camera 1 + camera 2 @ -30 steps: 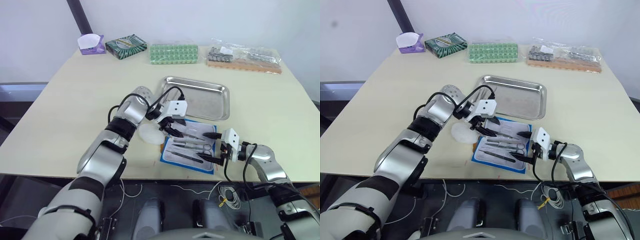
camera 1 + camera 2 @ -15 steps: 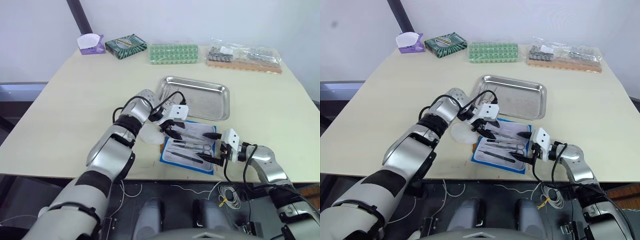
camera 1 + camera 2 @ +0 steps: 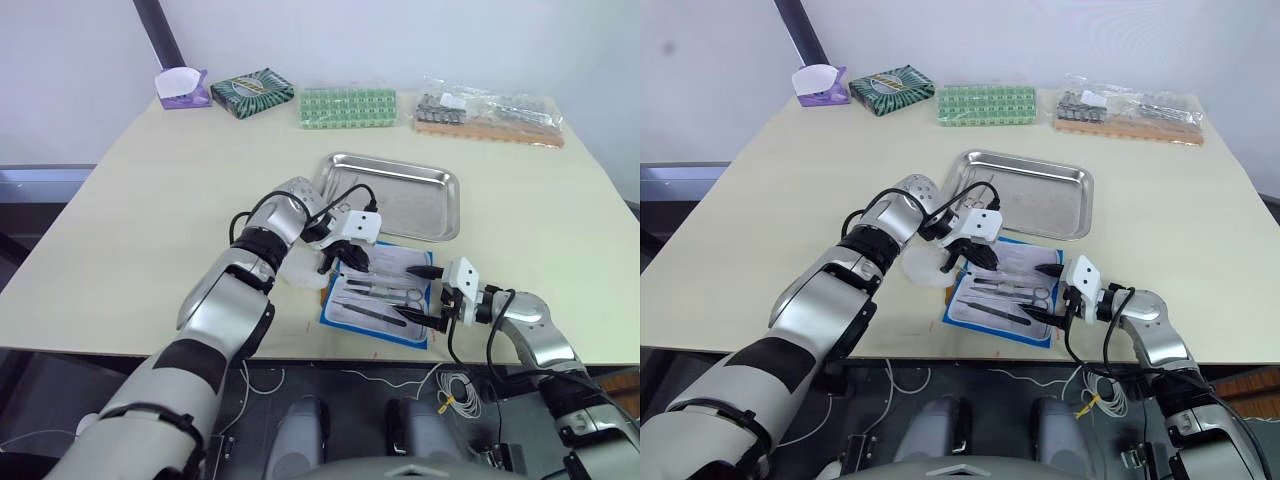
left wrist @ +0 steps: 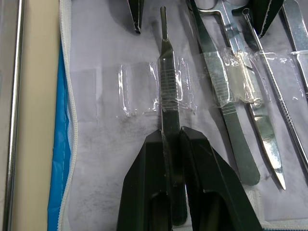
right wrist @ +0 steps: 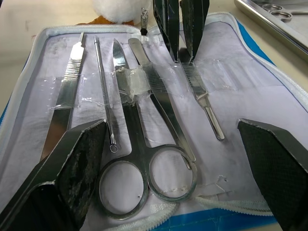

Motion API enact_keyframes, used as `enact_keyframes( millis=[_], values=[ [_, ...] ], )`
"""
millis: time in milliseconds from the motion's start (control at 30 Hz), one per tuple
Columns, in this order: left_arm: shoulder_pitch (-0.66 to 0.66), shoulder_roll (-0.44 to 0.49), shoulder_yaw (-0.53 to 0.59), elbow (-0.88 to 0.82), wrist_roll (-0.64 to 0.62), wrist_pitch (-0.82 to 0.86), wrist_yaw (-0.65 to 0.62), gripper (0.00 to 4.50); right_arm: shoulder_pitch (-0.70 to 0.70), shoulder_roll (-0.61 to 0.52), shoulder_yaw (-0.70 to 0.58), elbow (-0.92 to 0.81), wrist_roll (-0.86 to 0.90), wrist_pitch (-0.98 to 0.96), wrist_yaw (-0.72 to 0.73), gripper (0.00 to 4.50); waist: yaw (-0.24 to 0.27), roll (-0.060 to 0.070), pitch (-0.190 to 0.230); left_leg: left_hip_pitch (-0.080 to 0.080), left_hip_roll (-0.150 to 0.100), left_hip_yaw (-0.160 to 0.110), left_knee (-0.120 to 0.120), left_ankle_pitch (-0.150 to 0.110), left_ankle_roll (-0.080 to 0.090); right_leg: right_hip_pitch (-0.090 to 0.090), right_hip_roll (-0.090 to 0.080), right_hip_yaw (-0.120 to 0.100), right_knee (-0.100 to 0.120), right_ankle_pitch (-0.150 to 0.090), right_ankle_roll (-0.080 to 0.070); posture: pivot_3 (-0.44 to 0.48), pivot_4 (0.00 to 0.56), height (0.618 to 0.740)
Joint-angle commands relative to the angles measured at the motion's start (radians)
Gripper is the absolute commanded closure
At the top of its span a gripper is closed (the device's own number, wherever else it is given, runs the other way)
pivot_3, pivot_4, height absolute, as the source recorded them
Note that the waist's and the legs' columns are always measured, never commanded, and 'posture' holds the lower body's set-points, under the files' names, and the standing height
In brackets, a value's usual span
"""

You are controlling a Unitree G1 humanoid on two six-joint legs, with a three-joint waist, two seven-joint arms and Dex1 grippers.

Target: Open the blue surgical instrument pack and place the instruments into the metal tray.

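Scalpel handle (image 4: 169, 72) pinched by left end effector (image 4: 172, 139).

— What did we see lying on the tabletop (image 3: 150, 200)?
— Along the far edge: a purple tissue box (image 3: 183, 88), dark green box (image 3: 252, 93), green grid pack (image 3: 348, 106), bagged parts (image 3: 488, 111).
— And nearer us?
— The metal tray (image 3: 395, 195) mid-table; the blue surgical instrument pack (image 3: 378, 296) open by the near edge, white pad (image 3: 300, 270) beside it.

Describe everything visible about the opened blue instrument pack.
The flat blue zip-edged fabric pack lies opened on the beige table's near edge, just in front of the shiny steel tray. Its whitish lining carries slender silver instruments side by side under clear plastic loops: ring-handled scissors, tweezers, a probe and a ridged handle. The left claw is closed on that ridged handle; the right claw is spread wide over the pack's right end.
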Motion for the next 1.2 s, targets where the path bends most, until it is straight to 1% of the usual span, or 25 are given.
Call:
enact_keyframes(
  millis=[33, 100, 200, 300, 333, 367, 433, 600, 800, 967, 1200],
  values=[
    [-0.001, 0.014, -0.004, -0.045, 0.016, -0.027, 0.020, 4.44, 0.047, -0.018, 0.046, 0.103, -0.092, 0.064, -0.026, 0.00, 0.000, 0.000, 0.000, 0.000, 0.000, 0.000, 0.000, 0.000, 0.000, 0.000, 0.000, -0.001, 0.000, 0.000, 0.000, 0.000, 0.150, 0.740],
    [-0.001, 0.018, -0.006, -0.051, 0.024, -0.035, 0.036, 4.44, 0.045, -0.016, 0.047, 0.106, -0.092, 0.064, -0.027, 0.00, 0.000, 0.001, 0.001, 0.000, 0.000, 0.000, 0.000, 0.000, 0.000, 0.000, -0.002, -0.003, 0.000, 0.000, 0.000, 0.000, 0.150, 0.740],
    [0.001, 0.018, 0.000, -0.065, 0.026, -0.042, 0.054, 4.44, 0.043, -0.014, 0.049, 0.108, -0.094, 0.064, -0.028, 0.00, 0.000, 0.001, 0.001, 0.000, 0.000, 0.000, 0.000, 0.000, 0.000, 0.000, -0.008, -0.013, 0.000, 0.000, 0.000, 0.000, 0.150, 0.740],
    [0.001, 0.020, -0.003, -0.102, 0.025, 0.018, 0.017, 4.44, 0.043, -0.014, 0.050, 0.107, -0.095, 0.066, -0.031, 0.00, 0.000, 0.002, 0.002, 0.000, 0.001, 0.000, 0.000, 0.000, 0.000, 0.000, -0.009, -0.015, 0.000, 0.000, 0.000, 0.000, 0.150, 0.740],
    [0.002, 0.024, -0.009, -0.123, 0.031, 0.038, 0.009, 4.44, 0.044, -0.014, 0.051, 0.107, -0.095, 0.066, -0.031, 0.00, 0.000, 0.002, 0.002, 0.000, 0.001, 0.000, 0.000, 0.000, 0.000, 0.000, -0.009, -0.016, 0.000, 0.000, 0.000, 0.000, 0.150, 0.740],
    [0.001, 0.038, -0.037, -0.152, 0.072, 0.031, 0.024, 4.44, 0.045, -0.014, 0.051, 0.106, -0.096, 0.067, -0.031, 0.00, 0.000, 0.002, 0.002, 0.000, 0.001, 0.000, 0.000, 0.000, 0.000, 0.000, -0.009, -0.016, 0.000, 0.000, 0.000, 0.000, 0.150, 0.740],
    [0.001, 0.044, -0.051, -0.197, 0.085, 0.070, 0.018, 4.44, 0.044, -0.014, 0.052, 0.106, -0.098, 0.070, -0.034, 0.00, 0.000, 0.002, 0.002, 0.000, 0.001, 0.000, 0.000, 0.000, 0.000, 0.000, -0.009, -0.016, 0.000, 0.000, 0.000, 0.000, 0.150, 0.740],
    [-0.001, 0.043, -0.058, -0.292, 0.071, 0.181, -0.031, 4.44, 0.039, -0.012, 0.057, 0.110, -0.104, 0.078, -0.040, 0.00, 0.000, 0.003, 0.003, 0.000, 0.001, 0.000, 0.000, 0.000, 0.000, 0.000, -0.009, -0.017, 0.000, 0.000, 0.000, 0.000, 0.150, 0.740],
    [-0.001, 0.060, -0.081, -0.401, 0.073, 0.262, -0.056, 4.44, 0.033, -0.019, 0.074, 0.109, -0.124, 0.097, -0.047, 0.00, -0.002, 0.004, 0.004, 0.000, 0.002, 0.000, 0.000, 0.000, 0.000, 0.000, -0.010, -0.017, 0.000, 0.000, 0.000, 0.000, 0.150, 0.740],
    [0.001, 0.072, -0.102, -0.454, 0.082, 0.310, -0.059, 4.44, 0.030, -0.020, 0.088, 0.113, -0.138, 0.111, -0.059, 0.00, -0.005, 0.005, 0.005, 0.000, 0.002, 0.000, 0.000, 0.000, 0.000, 0.000, -0.010, -0.018, 0.000, 0.000, 0.000, 0.000, 0.150, 0.740],
    [0.000, 0.085, -0.128, -0.487, 0.104, 0.326, -0.038, 4.44, 0.022, -0.020, 0.102, 0.121, -0.149, 0.121, -0.065, 0.00, -0.007, 0.006, 0.005, 0.000, 0.004, -0.001, 0.000, 0.000, 0.000, 0.000, -0.010, -0.019, -0.001, 0.000, 0.000, 0.000, 0.150, 0.740]
  ],
)
